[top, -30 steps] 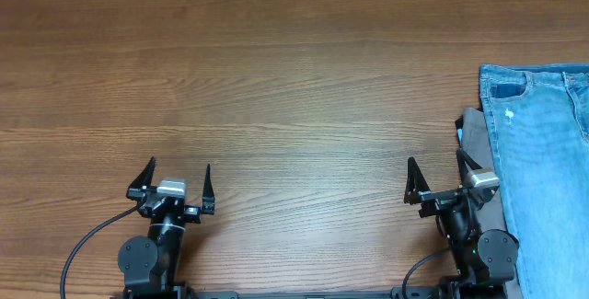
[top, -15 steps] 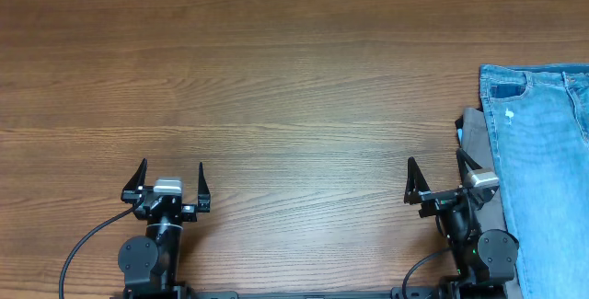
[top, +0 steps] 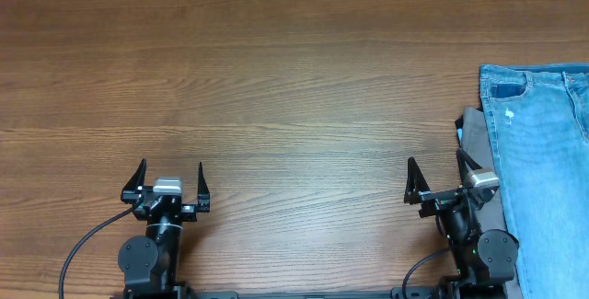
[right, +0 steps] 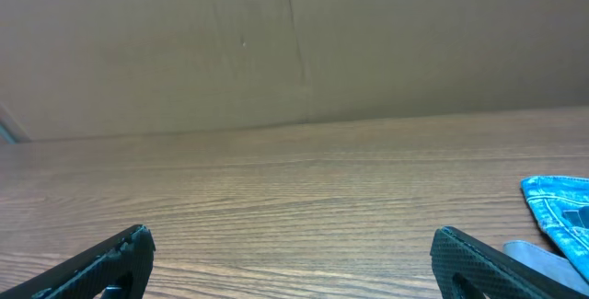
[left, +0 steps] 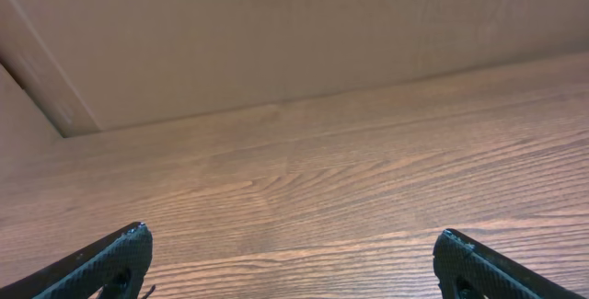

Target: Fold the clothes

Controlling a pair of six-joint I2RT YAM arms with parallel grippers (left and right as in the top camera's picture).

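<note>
The light-blue denim jeans [top: 543, 161] lie flat at the table's right edge, running off the frame, with a stitched pocket and a small white worn spot near the top. A corner of them shows at the right of the right wrist view [right: 561, 209]. My right gripper [top: 434, 174] is open and empty, just left of the jeans near the front edge; its fingertips frame bare wood in its wrist view [right: 293, 248]. My left gripper [top: 171, 174] is open and empty at the front left, far from the jeans, over bare wood [left: 293, 248].
A grey cloth [top: 476, 138] lies under the jeans' left edge, next to my right gripper. The wooden table [top: 276, 87] meets a plain brown wall at the back [left: 276, 32].
My left gripper shifted slightly left and back between one second ago and half a second ago, then stayed still. The right arm and the jeans have not moved.
</note>
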